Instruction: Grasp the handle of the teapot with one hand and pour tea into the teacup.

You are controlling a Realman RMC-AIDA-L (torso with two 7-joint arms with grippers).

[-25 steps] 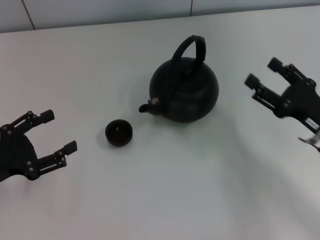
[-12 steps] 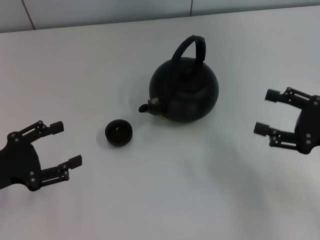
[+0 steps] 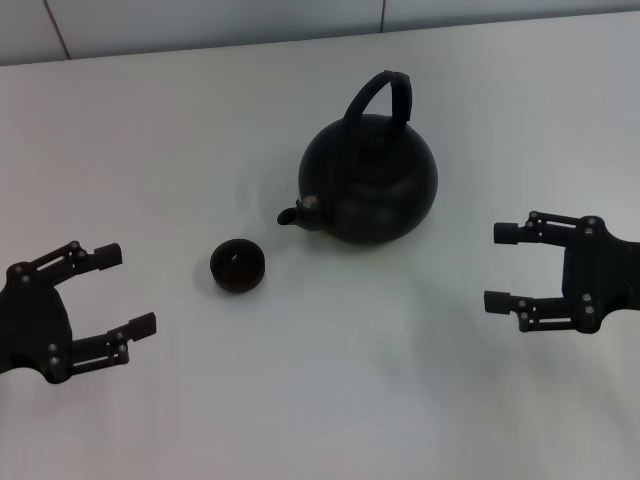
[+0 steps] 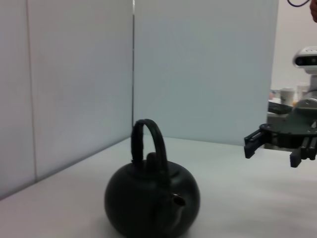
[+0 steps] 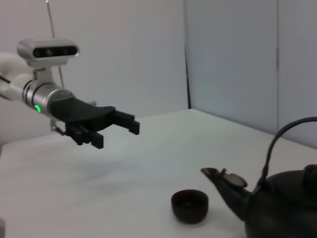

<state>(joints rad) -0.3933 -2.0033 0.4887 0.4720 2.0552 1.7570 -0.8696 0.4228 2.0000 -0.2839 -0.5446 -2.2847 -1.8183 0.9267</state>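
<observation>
The matte-black teapot [image 3: 370, 183] stands upright at the middle of the white table, spout toward the left, with its arched handle [image 3: 381, 95] standing over it. It also shows in the left wrist view [image 4: 151, 202] and the right wrist view [image 5: 285, 208]. The small dark teacup [image 3: 238, 266] sits just left of the spout, apart from it, and shows in the right wrist view [image 5: 189, 205]. My right gripper [image 3: 503, 267] is open and empty, right of the teapot and nearer the front. My left gripper [image 3: 123, 288] is open and empty, left of the teacup.
The white table [image 3: 330, 380] reaches to a pale wall at the back [image 3: 200, 20]. Nothing else stands on the table between the grippers and the teapot.
My right gripper has dropped from beside the teapot's upper right toward the front and turned, its fingers pointing left. My left gripper has shifted slightly toward the front.
</observation>
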